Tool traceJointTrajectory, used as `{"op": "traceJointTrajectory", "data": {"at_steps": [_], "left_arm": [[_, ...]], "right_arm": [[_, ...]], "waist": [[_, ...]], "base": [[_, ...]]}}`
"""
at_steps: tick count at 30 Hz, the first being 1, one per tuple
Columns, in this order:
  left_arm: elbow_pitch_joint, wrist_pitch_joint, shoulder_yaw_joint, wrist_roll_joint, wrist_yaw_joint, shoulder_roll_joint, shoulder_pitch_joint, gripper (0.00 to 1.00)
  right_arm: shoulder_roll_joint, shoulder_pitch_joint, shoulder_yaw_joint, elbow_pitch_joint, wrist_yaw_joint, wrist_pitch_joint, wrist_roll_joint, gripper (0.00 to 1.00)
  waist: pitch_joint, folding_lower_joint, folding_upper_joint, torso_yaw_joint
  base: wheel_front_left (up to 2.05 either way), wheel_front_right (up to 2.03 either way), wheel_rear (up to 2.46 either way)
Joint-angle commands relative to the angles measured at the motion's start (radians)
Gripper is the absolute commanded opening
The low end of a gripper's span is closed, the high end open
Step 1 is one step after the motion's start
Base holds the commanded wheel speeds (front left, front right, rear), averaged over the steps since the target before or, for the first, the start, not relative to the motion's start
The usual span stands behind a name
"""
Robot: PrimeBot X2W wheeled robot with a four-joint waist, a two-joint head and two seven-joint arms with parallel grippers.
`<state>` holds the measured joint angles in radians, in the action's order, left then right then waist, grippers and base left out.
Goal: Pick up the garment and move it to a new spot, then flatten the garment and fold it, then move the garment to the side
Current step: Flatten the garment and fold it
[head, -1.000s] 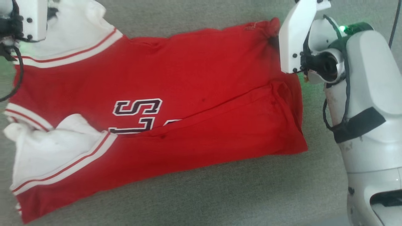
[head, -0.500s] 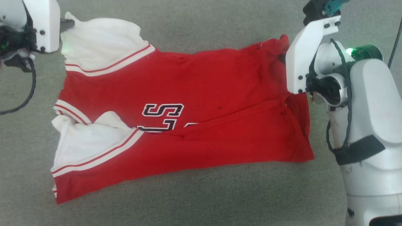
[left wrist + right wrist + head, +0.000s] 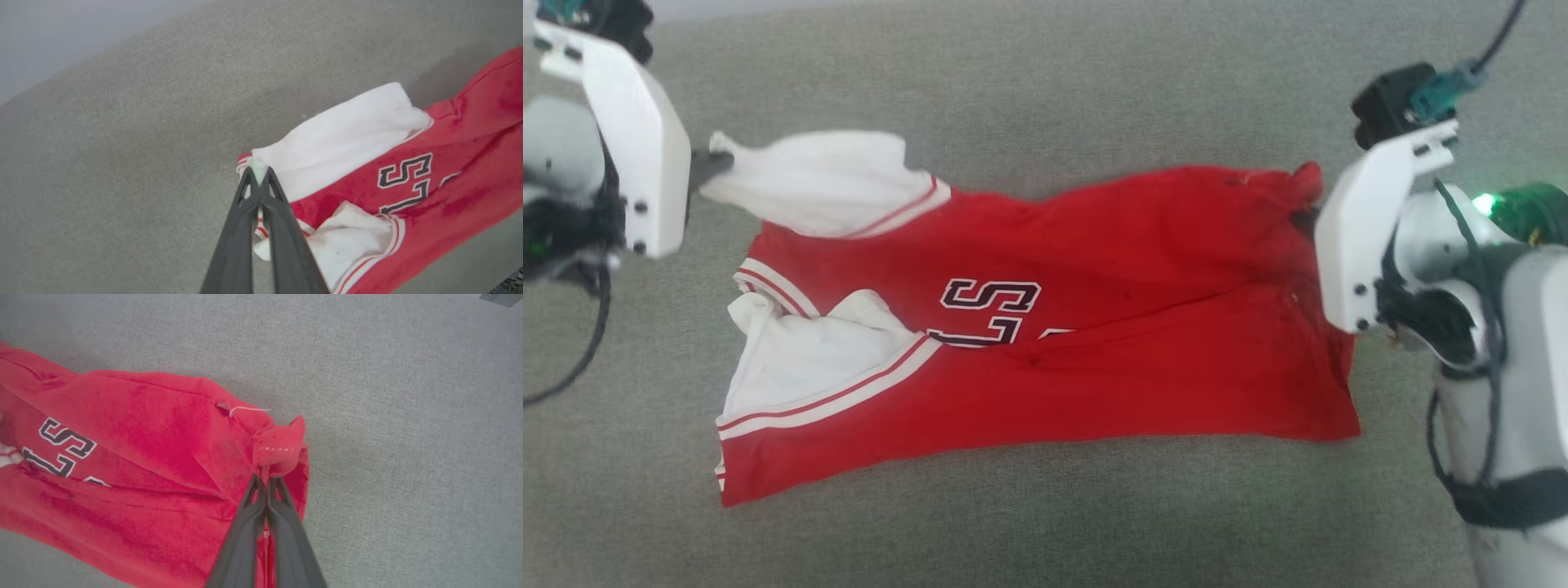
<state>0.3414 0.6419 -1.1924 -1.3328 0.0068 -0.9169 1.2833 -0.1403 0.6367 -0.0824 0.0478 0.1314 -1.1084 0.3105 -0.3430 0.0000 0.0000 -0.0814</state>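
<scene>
Head camera shifted since the earlier frames, so the garment [image 3: 1094, 327] sat smaller and more centred. Both grippers stayed clamped on it. It lay spread left to right on the grey fabric surface [image 3: 1045, 506]. The near long edge was folded up over the red body, covering the lower part of the dark lettering [image 3: 988, 306]. The near white sleeve [image 3: 800, 367] was bunched at the near left, striped trim showing. Farther back, the far white sleeve [image 3: 825, 184] was drawn out to a point toward the left and raised a little off the surface. The left gripper [image 3: 258, 173] was pinched tight on that sleeve's tip. At the far right, the right gripper [image 3: 267, 479] was pinched tight on a puckered red corner of the hem.
</scene>
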Motion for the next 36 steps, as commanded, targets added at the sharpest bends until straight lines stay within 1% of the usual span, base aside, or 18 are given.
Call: {"op": "traceJointTrajectory", "data": {"at_steps": [1,3,4,9,11,13,16,20,22,23,24,25,26,27,31,36], "left_arm": [[-0.074,-0.009,-0.001,-0.012,0.038,-0.034,-0.037,0.0],[-0.154,-0.011,-0.003,-0.026,0.079,-0.075,-0.072,0.0],[-0.154,-0.011,-0.003,-0.026,0.079,-0.075,-0.072,0.0],[-0.335,-0.033,-0.015,-0.056,0.18,-0.165,-0.164,0.0],[-0.389,-0.044,-0.022,-0.074,0.21,-0.192,-0.203,0.0],[-0.418,-0.059,-0.028,-0.086,0.23,-0.207,-0.243,0.0],[-0.416,-0.08,-0.039,-0.118,0.235,-0.206,-0.299,0.0],[-0.348,-0.1,-0.047,-0.156,0.21,-0.171,-0.358,0.0],[-0.306,-0.11,-0.049,-0.15,0.185,-0.152,-0.368,0.0],[-0.282,-0.119,-0.044,-0.165,0.177,-0.138,-0.375,0.0],[-0.259,-0.126,-0.043,-0.171,0.165,-0.127,-0.383,0.0],[-0.239,-0.137,-0.044,-0.157,0.154,-0.121,-0.385,0.26],[-0.22,-0.144,-0.045,-0.157,0.147,-0.113,-0.387,0.98],[-0.204,-0.149,-0.044,-0.163,0.138,-0.105,-0.393,1.0],[-0.175,-0.189,-0.032,-0.161,0.116,-0.089,-0.394,1.0],[-0.165,-0.278,-0.009,-0.15,0.115,-0.086,-0.415,1.0]], "right_arm": [[-0.018,-0.038,0.0,-0.045,-0.001,-0.014,0.019,0.0],[-0.044,-0.073,-0.005,-0.084,-0.001,-0.035,0.036,0.0],[-0.044,-0.073,-0.005,-0.084,-0.001,-0.035,0.036,0.0],[-0.095,-0.161,-0.009,-0.154,-0.001,-0.072,0.076,0.0],[-0.105,-0.198,-0.012,-0.167,-0.001,-0.079,0.089,0.0],[-0.11,-0.232,-0.009,-0.172,-0.001,-0.077,0.096,0.0],[-0.098,-0.262,0.001,-0.149,-0.001,-0.062,0.096,0.0],[-0.079,-0.264,0.008,-0.088,-0.001,-0.033,0.076,0.0],[-0.068,-0.249,0.006,-0.057,-0.001,-0.014,0.066,0.0],[-0.066,-0.241,0.009,-0.043,-0.001,-0.001,0.056,0.19],[-0.063,-0.236,0.008,-0.028,-0.001,0.009,0.049,0.45],[-0.062,-0.234,0.001,-0.017,-0.001,0.02,0.047,0.72],[-0.062,-0.23,-0.006,-0.009,-0.001,0.03,0.047,1.0],[-0.059,-0.226,-0.004,0.001,-0.001,0.041,0.049,1.0],[-0.068,-0.23,-0.009,0.006,-0.001,0.059,0.063,1.0],[-0.07,-0.258,0.011,-0.011,-0.001,0.074,0.076,1.0]], "waist": [[0.004,0.0,0.0,0.007],[0.006,0.0,0.0,0.009],[0.006,0.0,0.0,0.009],[0.009,0.0,0.0,0.011],[0.008,0.0,0.0,0.011],[0.006,0.0,0.0,0.012],[0.002,0.0,0.0,0.01],[-0.002,0.0,0.0,0.007],[-0.001,0.0,0.0,0.004],[0.0,0.0,0.0,0.004],[0.003,0.0,0.0,0.004],[0.006,0.0,0.0,0.004],[0.01,0.0,0.0,0.004],[0.016,0.0,0.0,0.005],[0.042,0.0,0.0,0.01],[0.08,0.0,0.0,0.014]], "base": [[0.0,0.0,0.0],[0.0,0.0,0.0],[0.0,0.0,0.0],[0.0,0.0,0.0],[0.0,0.0,0.0],[0.0,0.0,0.0],[0.0,0.0,0.0],[0.0,0.0,0.0],[0.0,0.0,0.0],[0.0,0.0,0.0],[0.0,0.0,0.0],[0.0,0.0,0.0],[0.0,0.0,0.0],[0.0,0.0,0.0],[0.0,0.0,0.0],[0.0,0.0,0.0]]}}
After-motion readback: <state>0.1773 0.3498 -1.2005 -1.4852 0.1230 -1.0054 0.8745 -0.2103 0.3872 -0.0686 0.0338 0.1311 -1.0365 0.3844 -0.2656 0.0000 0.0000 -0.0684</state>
